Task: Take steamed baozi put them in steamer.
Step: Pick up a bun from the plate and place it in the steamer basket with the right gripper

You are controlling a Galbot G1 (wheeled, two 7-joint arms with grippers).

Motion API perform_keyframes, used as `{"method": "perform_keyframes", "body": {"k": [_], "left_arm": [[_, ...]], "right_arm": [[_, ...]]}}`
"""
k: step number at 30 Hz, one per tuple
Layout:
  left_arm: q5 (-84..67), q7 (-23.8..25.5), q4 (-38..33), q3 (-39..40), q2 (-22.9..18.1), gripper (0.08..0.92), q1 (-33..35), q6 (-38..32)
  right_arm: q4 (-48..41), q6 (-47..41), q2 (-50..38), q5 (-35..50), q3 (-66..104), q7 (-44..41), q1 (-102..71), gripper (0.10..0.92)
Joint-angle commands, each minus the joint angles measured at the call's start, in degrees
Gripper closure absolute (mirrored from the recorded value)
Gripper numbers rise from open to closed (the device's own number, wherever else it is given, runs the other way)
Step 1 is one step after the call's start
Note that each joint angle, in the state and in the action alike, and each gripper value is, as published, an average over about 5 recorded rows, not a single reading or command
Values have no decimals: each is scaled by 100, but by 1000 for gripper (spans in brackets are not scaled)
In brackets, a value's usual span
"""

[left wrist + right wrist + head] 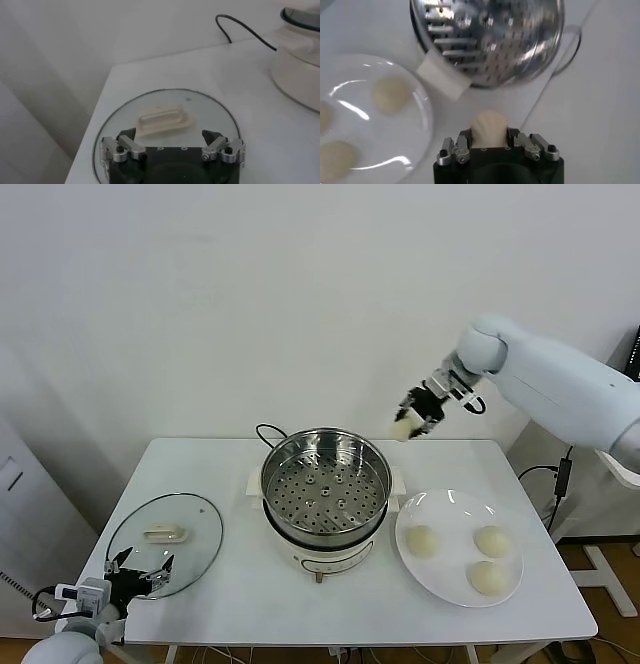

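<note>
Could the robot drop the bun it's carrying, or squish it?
Maybe. The right gripper is shut on a baozi, held high above the table and beside the steamer, not over it. If it slips now, it would likely hit the table. Soft dough pinched between the fingers might also dent. A low approach could bump the steamer's rim.
</note>
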Motion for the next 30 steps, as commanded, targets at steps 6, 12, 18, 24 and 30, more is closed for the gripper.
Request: {"method": "perform_keyframes", "body": {"k": [6,12,18,24,30], "left_arm": [[-5,-9,48,-5,-3,177,20,-6],[-3,-14,50,-18,-4,177,39,-7],[-1,-16,64,-13,-10,177,41,-2],[-1,-16,85,-11,-8,177,15,6],[-3,-16,101,9,-16,177,-22,12]], "right_arm": [[618,1909,920,-1426,84,302,56,584],[788,1909,963,-2440,370,458,-438,584],[723,1909,1059,-3591,934,604,-1157,584],[551,1909,1157,-4115,1206,719,-1630,584],[376,1909,1323,-4320,1370,778,-1891,584]]}}
